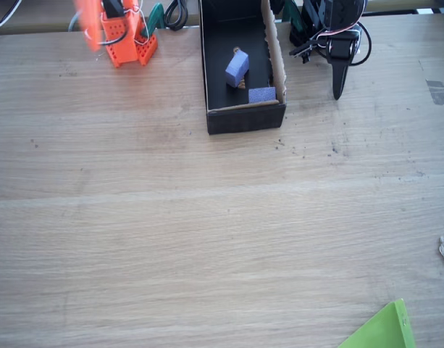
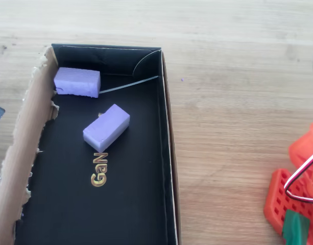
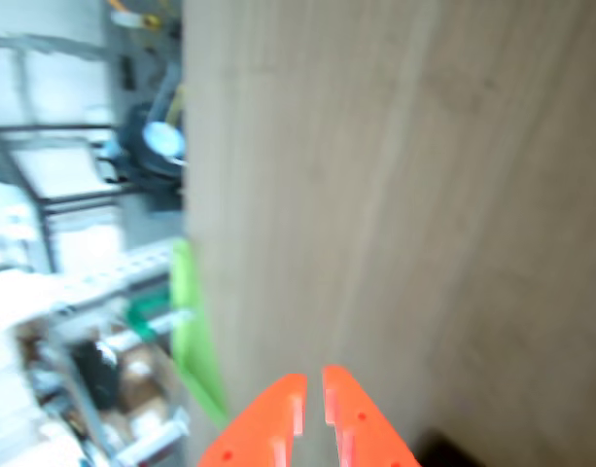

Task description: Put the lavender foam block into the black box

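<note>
Rough-topped lavender foam block point(image 2: 77, 81) in corner of low-walled black box point(image 2: 168, 153), torn tan cardboard wall, blurred orange pincer point(image 3: 314, 397) nearly together, empty, over wood-grain worktop point(image 1: 207, 232)

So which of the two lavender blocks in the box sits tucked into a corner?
The lavender foam block, against the torn tan wall and end wall; the other block lies angled mid-floor.

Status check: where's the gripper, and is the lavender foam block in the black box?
Gripper nearly shut, empty, over bare table. Lavender foam block inside black box, in a corner, beside a second lavender block. Nothing in the way.
</note>
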### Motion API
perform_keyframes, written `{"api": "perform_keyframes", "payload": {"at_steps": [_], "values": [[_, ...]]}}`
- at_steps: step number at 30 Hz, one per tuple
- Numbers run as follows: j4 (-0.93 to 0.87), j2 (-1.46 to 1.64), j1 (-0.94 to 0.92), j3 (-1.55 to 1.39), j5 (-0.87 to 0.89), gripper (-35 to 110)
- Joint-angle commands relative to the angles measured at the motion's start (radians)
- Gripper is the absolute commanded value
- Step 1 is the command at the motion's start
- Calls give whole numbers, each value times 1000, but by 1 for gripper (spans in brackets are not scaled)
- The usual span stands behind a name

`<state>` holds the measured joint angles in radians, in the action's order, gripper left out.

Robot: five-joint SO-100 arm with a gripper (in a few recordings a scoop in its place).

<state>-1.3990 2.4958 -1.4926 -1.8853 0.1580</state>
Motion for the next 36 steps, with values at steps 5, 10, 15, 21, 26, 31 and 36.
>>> {"api": "perform_keyframes", "payload": {"at_steps": [5,10,15,21,26,31,36], "values": [[480,57,86,-476,117,0],[669,32,153,-667,32,0],[657,267,150,-885,17,0],[422,499,152,-966,61,0],[133,541,133,-968,104,0],[126,541,100,-968,78,0],[121,543,100,-968,74,0]]}}
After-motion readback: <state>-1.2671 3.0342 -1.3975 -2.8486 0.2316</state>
